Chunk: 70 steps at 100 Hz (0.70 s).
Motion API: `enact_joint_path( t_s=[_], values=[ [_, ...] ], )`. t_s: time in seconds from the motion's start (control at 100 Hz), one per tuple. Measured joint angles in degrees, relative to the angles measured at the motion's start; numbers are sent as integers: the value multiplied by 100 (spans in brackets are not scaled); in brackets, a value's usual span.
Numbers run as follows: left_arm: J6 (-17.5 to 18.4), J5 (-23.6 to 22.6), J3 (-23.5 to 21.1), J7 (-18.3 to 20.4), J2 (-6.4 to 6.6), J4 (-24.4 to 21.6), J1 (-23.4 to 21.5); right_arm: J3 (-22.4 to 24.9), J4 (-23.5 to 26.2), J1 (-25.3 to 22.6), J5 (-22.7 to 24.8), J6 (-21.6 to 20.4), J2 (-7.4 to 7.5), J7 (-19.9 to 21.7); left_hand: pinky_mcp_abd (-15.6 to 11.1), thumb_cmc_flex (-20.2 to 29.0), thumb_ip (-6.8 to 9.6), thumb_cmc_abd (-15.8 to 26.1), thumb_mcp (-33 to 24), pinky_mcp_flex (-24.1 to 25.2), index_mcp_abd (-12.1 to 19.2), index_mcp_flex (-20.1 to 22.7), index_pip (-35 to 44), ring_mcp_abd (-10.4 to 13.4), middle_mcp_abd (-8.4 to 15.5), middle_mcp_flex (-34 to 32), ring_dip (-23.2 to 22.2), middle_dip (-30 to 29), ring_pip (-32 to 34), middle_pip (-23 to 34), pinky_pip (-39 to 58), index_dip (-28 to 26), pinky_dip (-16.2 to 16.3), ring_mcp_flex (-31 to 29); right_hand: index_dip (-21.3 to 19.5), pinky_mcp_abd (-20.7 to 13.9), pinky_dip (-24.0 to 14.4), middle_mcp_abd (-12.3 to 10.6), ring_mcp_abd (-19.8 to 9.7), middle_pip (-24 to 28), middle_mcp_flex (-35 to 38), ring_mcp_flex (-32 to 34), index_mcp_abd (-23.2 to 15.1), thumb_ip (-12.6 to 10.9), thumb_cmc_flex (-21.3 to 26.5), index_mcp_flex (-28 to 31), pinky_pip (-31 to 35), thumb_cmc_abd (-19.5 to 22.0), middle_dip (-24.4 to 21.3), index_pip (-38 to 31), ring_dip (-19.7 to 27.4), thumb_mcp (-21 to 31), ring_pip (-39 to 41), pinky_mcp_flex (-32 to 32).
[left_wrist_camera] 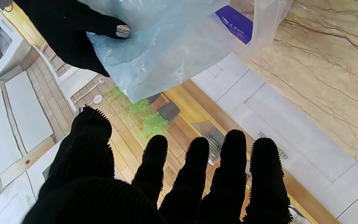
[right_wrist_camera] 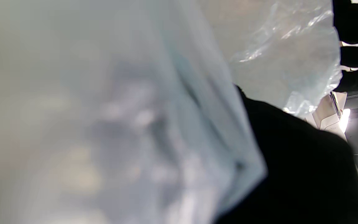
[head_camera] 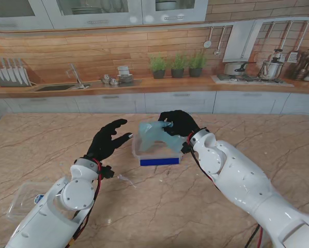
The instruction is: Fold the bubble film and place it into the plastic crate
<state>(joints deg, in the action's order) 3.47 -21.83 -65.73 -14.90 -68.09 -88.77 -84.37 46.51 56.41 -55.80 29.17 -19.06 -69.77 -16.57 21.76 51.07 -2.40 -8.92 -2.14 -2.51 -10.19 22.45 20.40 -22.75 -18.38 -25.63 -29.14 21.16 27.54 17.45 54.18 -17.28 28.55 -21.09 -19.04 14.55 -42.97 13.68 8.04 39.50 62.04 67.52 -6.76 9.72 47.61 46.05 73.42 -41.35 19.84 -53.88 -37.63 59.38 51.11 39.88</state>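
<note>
Clear plastic crate (head_camera: 144, 155) near table centre, blue label (head_camera: 159, 161) on its near side, print too small to read. Bubble film (head_camera: 154, 137), folded, pinched in right hand (head_camera: 179, 124) just over crate: best lowered fully inside rim before letting go. Left hand (head_camera: 109, 140) beside crate, fingers spread, grasping nothing

The pale blue, translucent bubble film (head_camera: 155, 135) hangs crumpled over the clear, blue-labelled plastic crate (head_camera: 159, 160).
</note>
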Motion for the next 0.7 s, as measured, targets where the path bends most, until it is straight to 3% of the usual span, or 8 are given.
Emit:
enact_joint_path(
  t_s=[0.15,0.27,0.7],
  values=[
    [81,62,57,35,1,1,15,-222,-370,134,230,-222,-82,-360,2,0,0,0,0,0,-1,0,0,0,0,0,0,0,0,0,0,-1,0,-2,7,-16,6,-51,-35,26,0,1,-55,0,-7,-14,-1,0,-2,-70,0,-1,0,12],
    [122,207,100,239,10,1,41,-339,-497,214,350,-304,-83,-329,2,1,0,0,0,0,-1,0,0,0,0,0,0,0,-1,0,0,-1,0,-2,17,-19,7,-52,-39,67,0,2,-63,17,-11,-21,-2,96,-3,-82,0,-7,2,16],
    [338,321,250,513,55,-66,53,-594,-375,486,-119,-137,49,977,3,2,0,0,1,0,-1,0,0,0,0,0,0,0,-1,0,1,-1,0,-2,91,-20,9,-50,-30,296,-5,2,-64,-32,-13,-83,-3,276,-5,-146,-110,-197,473,-294]
  ],
)
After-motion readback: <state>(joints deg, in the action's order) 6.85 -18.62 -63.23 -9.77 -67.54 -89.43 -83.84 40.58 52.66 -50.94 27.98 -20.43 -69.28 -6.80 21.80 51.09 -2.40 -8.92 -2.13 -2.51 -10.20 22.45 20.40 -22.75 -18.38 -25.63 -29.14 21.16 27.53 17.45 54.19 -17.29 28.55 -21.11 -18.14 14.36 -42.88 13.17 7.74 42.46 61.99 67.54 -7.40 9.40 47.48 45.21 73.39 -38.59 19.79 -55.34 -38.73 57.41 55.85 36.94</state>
